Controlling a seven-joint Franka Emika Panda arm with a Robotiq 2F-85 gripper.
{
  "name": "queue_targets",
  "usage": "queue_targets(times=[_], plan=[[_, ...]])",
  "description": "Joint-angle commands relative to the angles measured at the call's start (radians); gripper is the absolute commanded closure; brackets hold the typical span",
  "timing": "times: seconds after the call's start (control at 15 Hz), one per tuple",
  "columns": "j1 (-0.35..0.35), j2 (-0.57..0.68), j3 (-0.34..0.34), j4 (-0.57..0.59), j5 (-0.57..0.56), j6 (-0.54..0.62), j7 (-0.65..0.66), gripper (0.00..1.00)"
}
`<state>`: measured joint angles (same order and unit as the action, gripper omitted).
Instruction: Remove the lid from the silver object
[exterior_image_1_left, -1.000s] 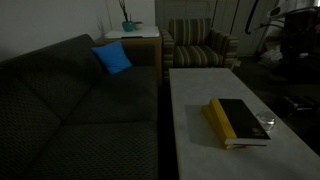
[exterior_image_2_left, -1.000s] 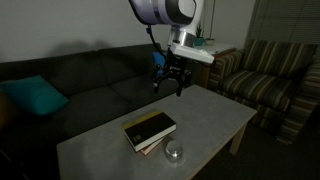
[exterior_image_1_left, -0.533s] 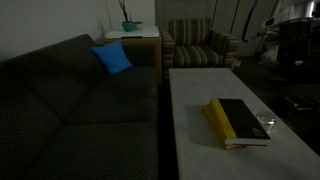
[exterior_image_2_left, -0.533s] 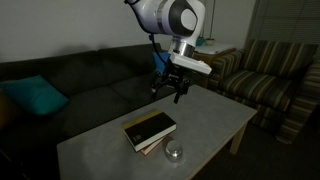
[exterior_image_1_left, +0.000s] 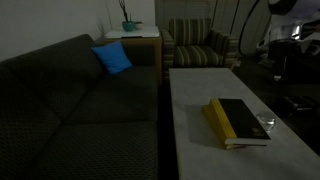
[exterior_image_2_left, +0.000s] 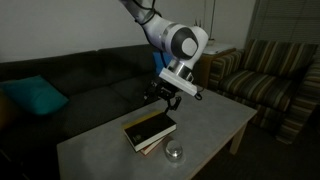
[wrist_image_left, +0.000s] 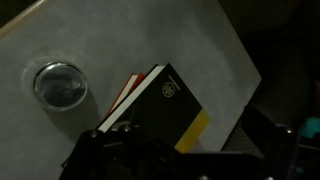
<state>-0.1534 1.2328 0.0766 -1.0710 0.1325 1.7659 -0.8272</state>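
The silver object (exterior_image_2_left: 174, 152) is a small, low, shiny round container with its lid on. It stands on the light table (exterior_image_2_left: 205, 115) just beside the black book with the yellow edge (exterior_image_2_left: 149, 130). In the wrist view the container (wrist_image_left: 60, 85) lies at the left and the book (wrist_image_left: 160, 105) in the middle. It also shows in an exterior view (exterior_image_1_left: 265, 125) next to the book (exterior_image_1_left: 238, 120). My gripper (exterior_image_2_left: 160, 97) hangs open and empty well above the table, apart from the container. Its dark fingers (wrist_image_left: 190, 160) frame the bottom of the wrist view.
A dark sofa (exterior_image_1_left: 80, 110) with a blue cushion (exterior_image_1_left: 113, 58) runs along one side of the table. A striped armchair (exterior_image_1_left: 200, 45) stands past the table's end, beside a side table with a plant (exterior_image_1_left: 130, 25). The room is dim.
My arm has come down and moved a little sideways. The gripper stays open. The book and the container have not moved.
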Motion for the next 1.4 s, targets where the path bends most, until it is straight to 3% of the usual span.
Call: queue_targets(times=[0.0, 0.33, 0.4, 0.87, 0.93, 1.0, 1.27, 1.33], plan=[[-0.050, 0.150, 0.027, 0.158, 0.058, -0.046, 0.112, 0.00], [-0.117, 0.288, 0.042, 0.268, 0.119, -0.043, 0.261, 0.00], [-0.133, 0.246, 0.046, 0.192, 0.137, -0.006, 0.273, 0.00], [-0.134, 0.250, 0.006, 0.185, 0.150, 0.052, 0.561, 0.00], [-0.146, 0.250, 0.033, 0.195, 0.134, -0.024, 0.484, 0.00], [-0.142, 0.249, 0.023, 0.193, 0.137, 0.022, 0.507, 0.00], [-0.138, 0.249, 0.026, 0.193, 0.138, -0.006, 0.500, 0.00], [-0.127, 0.249, 0.017, 0.188, 0.145, 0.025, 0.552, 0.00]])
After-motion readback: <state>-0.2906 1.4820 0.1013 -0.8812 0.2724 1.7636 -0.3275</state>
